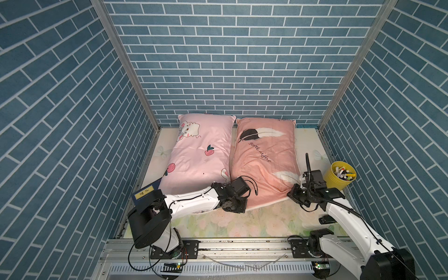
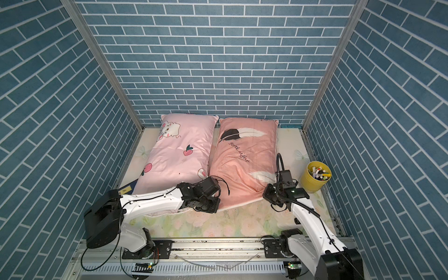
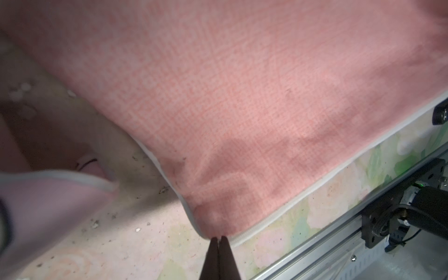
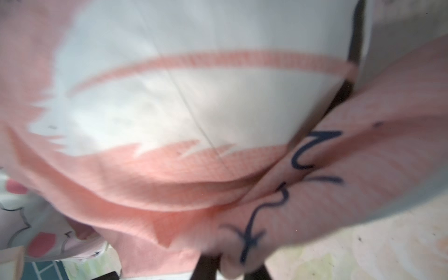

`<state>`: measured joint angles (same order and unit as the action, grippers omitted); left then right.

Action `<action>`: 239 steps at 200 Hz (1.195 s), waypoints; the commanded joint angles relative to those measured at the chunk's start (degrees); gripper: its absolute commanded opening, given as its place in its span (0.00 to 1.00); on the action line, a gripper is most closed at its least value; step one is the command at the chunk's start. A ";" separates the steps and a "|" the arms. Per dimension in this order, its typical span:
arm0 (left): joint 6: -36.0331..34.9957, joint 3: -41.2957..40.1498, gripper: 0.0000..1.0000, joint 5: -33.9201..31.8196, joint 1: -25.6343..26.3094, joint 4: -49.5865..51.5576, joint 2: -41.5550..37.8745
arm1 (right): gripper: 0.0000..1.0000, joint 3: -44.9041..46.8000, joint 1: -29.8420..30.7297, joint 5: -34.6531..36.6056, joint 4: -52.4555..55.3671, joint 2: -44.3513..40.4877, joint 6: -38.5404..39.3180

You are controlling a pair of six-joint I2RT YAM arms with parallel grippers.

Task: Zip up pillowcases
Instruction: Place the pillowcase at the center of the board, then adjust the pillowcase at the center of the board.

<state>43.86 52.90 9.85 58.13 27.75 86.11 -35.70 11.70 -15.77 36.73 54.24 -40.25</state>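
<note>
Two pillowcases lie side by side on the floral sheet in both top views: a light pink one point(image 1: 201, 155) with a cartoon animal and a salmon one point(image 1: 264, 164) with feathers and script. My left gripper point(image 3: 220, 238) sits at the salmon pillowcase's point(image 3: 242, 97) near left corner, its jaws almost together on the white piped edge. My right gripper point(image 4: 231, 269) is at the near right corner point(image 1: 292, 194). Its dark fingers point(image 4: 206, 266) stand a little apart, and a bunched fold of salmon fabric point(image 4: 169, 181) fills the gap. I can make out no zipper pull.
A yellow cup point(image 1: 340, 178) of markers stands just right of the right wrist. A dark blue book point(image 1: 145, 194) lies under the left arm, and a small black object point(image 1: 327, 220) rests on the sheet point(image 1: 266, 223). Blue brick walls close in three sides. A metal rail point(image 1: 242, 244) runs along the front.
</note>
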 commanded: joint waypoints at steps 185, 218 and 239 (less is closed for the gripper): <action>-12.54 -6.42 0.67 -5.46 -42.08 4.08 -20.73 | 0.20 -45.21 30.38 -1.46 -18.88 48.61 2.87; -12.04 -8.31 0.65 -3.74 -44.15 -2.64 -17.16 | 0.08 -48.83 29.95 5.99 -16.97 56.12 2.10; -12.80 -6.87 0.64 -2.66 -45.37 -4.27 -14.29 | 0.08 -48.45 28.62 5.71 -17.29 58.79 2.40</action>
<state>32.45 45.80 5.67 14.46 29.23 68.82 -82.61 41.71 -13.63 19.20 110.30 -36.88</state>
